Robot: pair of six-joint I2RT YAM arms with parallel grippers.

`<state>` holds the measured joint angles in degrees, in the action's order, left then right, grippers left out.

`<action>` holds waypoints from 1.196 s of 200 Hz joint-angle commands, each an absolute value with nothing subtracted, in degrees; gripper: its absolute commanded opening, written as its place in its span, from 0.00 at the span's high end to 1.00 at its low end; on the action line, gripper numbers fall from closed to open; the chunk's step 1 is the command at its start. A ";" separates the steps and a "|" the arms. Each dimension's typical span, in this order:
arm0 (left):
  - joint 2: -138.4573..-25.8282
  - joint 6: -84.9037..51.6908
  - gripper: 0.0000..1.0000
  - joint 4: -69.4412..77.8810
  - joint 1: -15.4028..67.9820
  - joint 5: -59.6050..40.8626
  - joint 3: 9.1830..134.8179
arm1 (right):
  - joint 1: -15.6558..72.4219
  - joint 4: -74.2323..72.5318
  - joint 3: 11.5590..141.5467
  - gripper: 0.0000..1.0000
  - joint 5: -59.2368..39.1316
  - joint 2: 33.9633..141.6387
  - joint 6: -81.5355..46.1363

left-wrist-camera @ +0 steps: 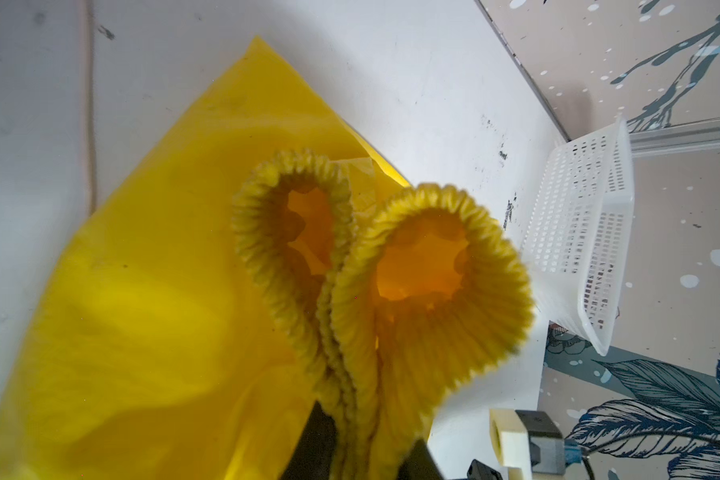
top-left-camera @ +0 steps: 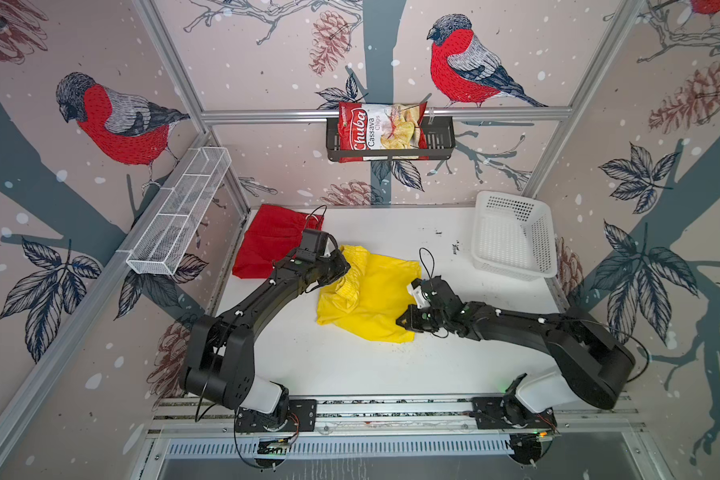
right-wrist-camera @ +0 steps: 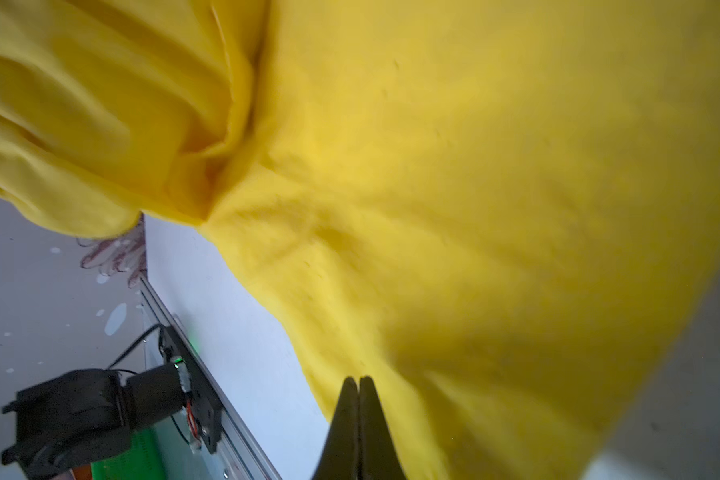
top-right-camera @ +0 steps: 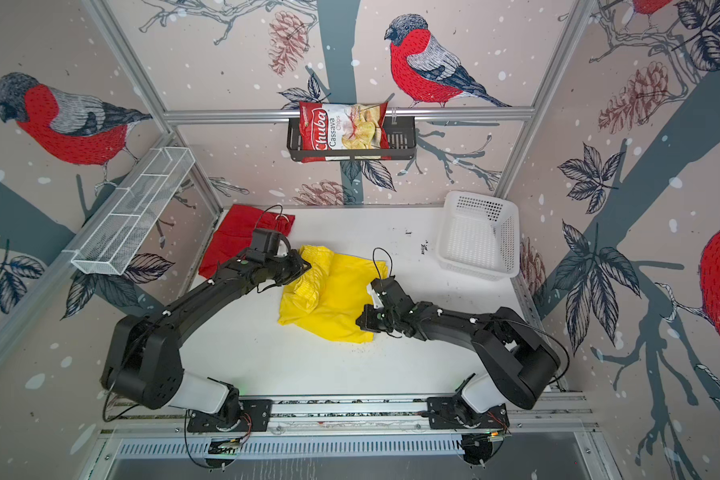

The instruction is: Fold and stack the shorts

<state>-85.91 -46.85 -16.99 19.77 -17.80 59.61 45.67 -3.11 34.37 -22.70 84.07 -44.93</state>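
The yellow shorts (top-left-camera: 371,291) (top-right-camera: 337,291) lie rumpled mid-table. My left gripper (top-left-camera: 344,266) (top-right-camera: 304,266) is at their far-left end. In the left wrist view it (left-wrist-camera: 362,440) holds the ribbed waistband (left-wrist-camera: 350,316), which loops up in two rings above the jaws. My right gripper (top-left-camera: 404,322) (top-right-camera: 362,322) sits at the near-right corner of the yellow shorts. In the right wrist view its fingers (right-wrist-camera: 358,380) are pressed together on the thin fabric (right-wrist-camera: 474,166), whose creases and edge run to the tips. The red shorts (top-left-camera: 267,245) (top-right-camera: 229,241) lie flat at the far left, partly behind the left arm.
A white perforated basket (top-left-camera: 512,268) (top-right-camera: 479,268) (left-wrist-camera: 578,249) stands at the far right of the white table (top-left-camera: 350,365). A red chips bag (top-left-camera: 381,126) sits in a black rack on the back wall. A white wire shelf (top-left-camera: 179,216) hangs on the left wall.
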 commanded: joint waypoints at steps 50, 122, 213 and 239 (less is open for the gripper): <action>-93.83 -45.52 0.73 -19.60 27.92 -12.93 67.93 | 52.12 9.23 41.71 0.97 -11.86 89.40 -44.30; -98.86 -47.41 0.80 -20.67 33.25 -11.72 70.25 | 53.77 5.43 43.76 0.99 -11.56 95.64 -44.56; -99.46 -50.76 0.32 -11.80 36.74 -23.14 69.45 | 51.27 5.71 40.22 1.00 -9.18 88.65 -45.39; -96.90 -51.22 0.33 -2.62 36.74 -30.69 67.63 | 42.33 8.77 36.19 0.96 -11.15 76.04 -44.38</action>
<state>-99.26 -50.57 -13.23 36.71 -21.74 68.45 48.25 4.75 38.59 -11.79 83.79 -45.12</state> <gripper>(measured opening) 0.677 0.048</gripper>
